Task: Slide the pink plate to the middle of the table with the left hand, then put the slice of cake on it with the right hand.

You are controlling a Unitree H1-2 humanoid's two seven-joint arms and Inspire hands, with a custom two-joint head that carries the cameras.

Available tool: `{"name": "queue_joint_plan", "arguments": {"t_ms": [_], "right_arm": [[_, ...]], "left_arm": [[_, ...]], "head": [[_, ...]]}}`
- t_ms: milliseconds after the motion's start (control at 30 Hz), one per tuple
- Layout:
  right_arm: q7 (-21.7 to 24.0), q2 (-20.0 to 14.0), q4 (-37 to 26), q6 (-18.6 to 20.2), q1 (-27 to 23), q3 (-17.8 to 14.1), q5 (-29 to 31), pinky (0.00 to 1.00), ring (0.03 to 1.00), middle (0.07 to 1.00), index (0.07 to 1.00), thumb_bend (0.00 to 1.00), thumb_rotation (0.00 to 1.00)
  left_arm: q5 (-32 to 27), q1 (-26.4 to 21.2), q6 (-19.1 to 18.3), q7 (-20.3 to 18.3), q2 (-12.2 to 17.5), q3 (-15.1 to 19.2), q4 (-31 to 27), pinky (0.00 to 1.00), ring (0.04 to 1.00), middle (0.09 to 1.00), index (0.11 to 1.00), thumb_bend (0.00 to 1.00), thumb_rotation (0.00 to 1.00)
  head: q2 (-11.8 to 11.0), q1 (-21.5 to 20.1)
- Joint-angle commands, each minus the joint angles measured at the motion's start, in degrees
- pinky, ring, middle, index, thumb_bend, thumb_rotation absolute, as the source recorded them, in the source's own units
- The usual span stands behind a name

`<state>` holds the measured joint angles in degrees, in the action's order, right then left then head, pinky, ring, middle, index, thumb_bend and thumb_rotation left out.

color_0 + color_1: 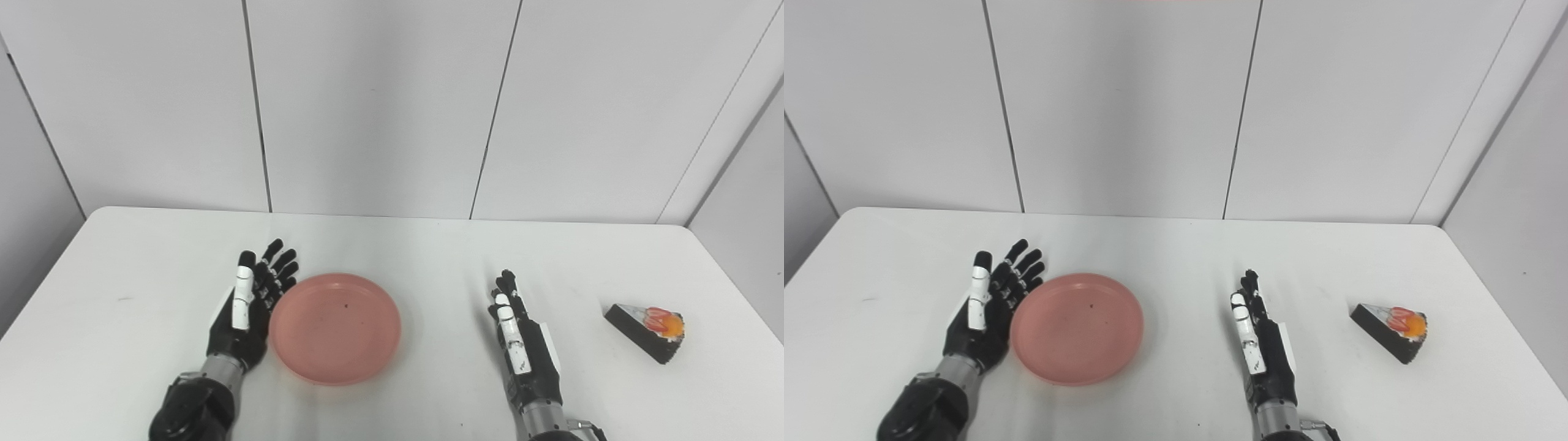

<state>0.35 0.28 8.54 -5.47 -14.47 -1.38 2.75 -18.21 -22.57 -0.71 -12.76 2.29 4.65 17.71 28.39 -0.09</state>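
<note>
White table (153, 257), grey panelled wall (380, 104) behind; nothing lies between either hand and its target, bare tabletop only. Count: one pink plate (335, 328), one slice of cake (647, 331), two hands. Left hand (248, 312) released, fingers spread and pointing away from the robot, palm turned toward the plate, which sits directly on its inner side with the rim touching or just short of the palm edge; cannot tell which. Right hand (520, 343) also released, fingers straight and close together, holding nothing, edge-on over the table. Plate lies between the two hands, near the left one and apart from the right. Cake lies well out on the right hand's outer side, untouched, dark wedge with red and orange topping
</note>
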Motion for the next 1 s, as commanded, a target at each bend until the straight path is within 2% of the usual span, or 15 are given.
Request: {"name": "queue_joint_plan", "arguments": {"t_ms": [0, 200, 367, 433, 667, 733, 867, 967], "right_arm": [[0.50, -0.36, -1.71, -1.82, -0.50, 0.00, 0.27, 0.99, 0.995, 0.996, 1.000, 0.59, 0.89], [0.61, -0.59, -2.24, -1.36, -0.52, -0.51, 1.07, 0.97, 0.980, 0.985, 0.997, 0.56, 0.89], [0.64, -1.16, -2.71, 0.25, -0.60, -1.06, 1.84, 0.99, 0.976, 0.982, 0.991, 0.63, 0.87], [0.47, -1.67, -2.55, -0.20, -0.72, -1.22, 1.41, 1.00, 0.981, 0.983, 0.987, 0.66, 0.86], [-1.07, -4.53, -2.68, -2.25, -3.13, -3.07, -0.70, 1.00, 0.977, 0.978, 0.989, 0.66, 0.87], [-2.27, -6.04, -3.62, -2.61, -4.40, -4.14, -2.00, 1.00, 0.964, 0.962, 0.976, 0.65, 0.85], [-4.26, -8.84, -7.05, 0.11, -6.23, -6.32, -4.55, 1.00, 0.964, 0.943, 0.957, 0.64, 0.78], [-5.19, -10.91, -8.28, 0.65, -7.23, -7.74, -5.97, 1.00, 0.974, 0.958, 0.967, 0.62, 0.73]], "left_arm": [[0.92, 2.24, 0.68, 0.29, -1.67, -0.82, 1.19, 0.99, 0.971, 0.960, 0.960, 0.83, 1.00], [3.65, 3.15, 3.42, 2.90, -5.12, -1.82, 1.41, 1.00, 0.995, 0.990, 0.981, 0.81, 1.00], [6.02, 3.35, 6.20, 4.51, -7.34, -2.72, 2.40, 1.00, 1.000, 0.997, 0.993, 0.79, 1.00], [7.13, 3.34, 6.89, 4.99, -7.80, -3.25, 2.62, 1.00, 1.000, 1.000, 0.999, 0.77, 1.00], [9.23, 2.34, 10.44, 4.67, -7.53, -4.47, 5.96, 1.00, 1.000, 1.000, 1.000, 0.75, 1.00], [9.50, 2.24, 10.00, 4.51, -7.24, -4.71, 6.01, 1.00, 1.000, 1.000, 1.000, 0.75, 1.00], [9.26, 2.59, 8.69, 3.91, -6.69, -5.10, 4.70, 1.00, 1.000, 1.000, 1.000, 0.76, 1.00], [8.73, 2.92, 8.64, 3.34, -6.22, -5.06, 4.11, 1.00, 1.000, 1.000, 1.000, 0.76, 1.00]], "head": [[0.05, 0.00], [0.89, 0.62], [1.19, 1.24], [1.34, 1.30], [2.11, -0.91], [2.27, -1.83], [2.52, -4.23], [2.66, -7.36]]}}
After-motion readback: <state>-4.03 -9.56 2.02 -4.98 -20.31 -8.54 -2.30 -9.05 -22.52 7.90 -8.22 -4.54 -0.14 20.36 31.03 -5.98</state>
